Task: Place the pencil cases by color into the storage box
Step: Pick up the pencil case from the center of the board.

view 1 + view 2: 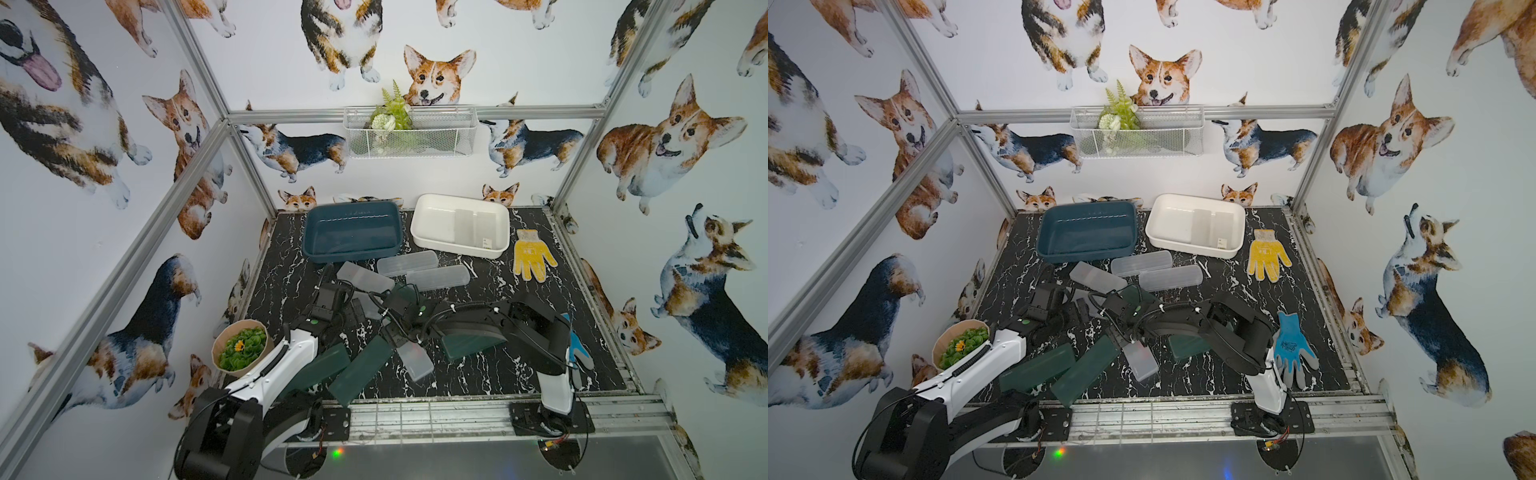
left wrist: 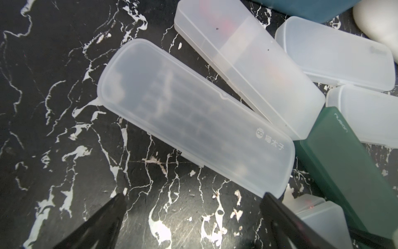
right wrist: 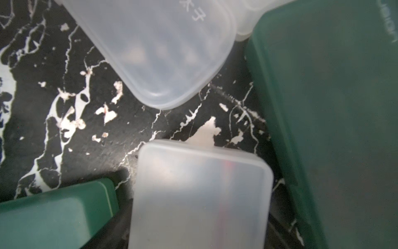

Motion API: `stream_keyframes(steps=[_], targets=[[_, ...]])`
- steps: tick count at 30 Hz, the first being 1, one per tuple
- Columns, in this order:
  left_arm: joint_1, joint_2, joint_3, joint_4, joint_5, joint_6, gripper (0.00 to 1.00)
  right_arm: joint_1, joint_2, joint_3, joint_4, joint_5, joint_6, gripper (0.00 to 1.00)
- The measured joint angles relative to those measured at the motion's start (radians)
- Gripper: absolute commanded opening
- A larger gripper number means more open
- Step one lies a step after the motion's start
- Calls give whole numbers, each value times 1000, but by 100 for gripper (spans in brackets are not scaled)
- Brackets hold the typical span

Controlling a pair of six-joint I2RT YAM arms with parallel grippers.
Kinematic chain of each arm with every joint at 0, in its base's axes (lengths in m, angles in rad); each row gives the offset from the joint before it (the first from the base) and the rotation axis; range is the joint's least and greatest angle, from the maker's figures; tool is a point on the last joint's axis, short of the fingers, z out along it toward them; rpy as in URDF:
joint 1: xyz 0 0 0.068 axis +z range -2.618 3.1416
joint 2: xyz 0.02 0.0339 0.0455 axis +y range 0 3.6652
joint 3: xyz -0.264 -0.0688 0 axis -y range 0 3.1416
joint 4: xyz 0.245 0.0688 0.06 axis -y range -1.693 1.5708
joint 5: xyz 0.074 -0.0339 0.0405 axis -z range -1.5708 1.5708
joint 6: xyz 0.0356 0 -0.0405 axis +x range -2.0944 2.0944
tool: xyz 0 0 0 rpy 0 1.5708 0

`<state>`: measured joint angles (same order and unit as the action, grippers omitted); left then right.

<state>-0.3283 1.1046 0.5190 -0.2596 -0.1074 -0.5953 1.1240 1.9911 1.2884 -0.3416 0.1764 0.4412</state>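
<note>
My left gripper (image 2: 193, 199) is open just above the marble table. A frosted white pencil case (image 2: 193, 120) lies flat just beyond its fingertips (image 2: 119, 201). My right gripper (image 1: 400, 341) is shut on another white pencil case (image 3: 200, 194), low over the table near the front. More white cases (image 1: 407, 264) (image 1: 438, 276) (image 1: 363, 278) lie mid-table. Dark green cases lie at the front (image 1: 328, 365) (image 1: 361, 370), under the right arm (image 1: 469, 343) and in the middle (image 1: 405, 293). At the back, the blue storage box (image 1: 349, 255) shows no cases and the white box (image 1: 457, 247) holds white ones.
A yellow glove (image 1: 533, 257) lies at the right near the white box. A blue glove (image 1: 1292, 349) lies beside the right arm. A bowl of green plants (image 1: 241, 349) stands at the left edge. A wire basket (image 1: 411, 131) hangs on the back wall.
</note>
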Motion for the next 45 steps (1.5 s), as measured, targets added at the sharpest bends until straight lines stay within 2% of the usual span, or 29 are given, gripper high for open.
stream_keyframes(steps=[8, 29, 39, 45], targets=[[1, -5, -2, 0, -1, 0, 100, -20, -3, -6, 23, -21, 0, 57], [1, -52, 8, 7, 1, -8, 100, -48, -167, -34, 7, -76, -24, 53], [-4, -77, 8, 30, 31, -17, 100, -177, -227, 11, -22, -91, -26, 53], [-37, -60, 52, 44, 37, -3, 100, -320, -181, 125, -18, -96, -42, 53]])
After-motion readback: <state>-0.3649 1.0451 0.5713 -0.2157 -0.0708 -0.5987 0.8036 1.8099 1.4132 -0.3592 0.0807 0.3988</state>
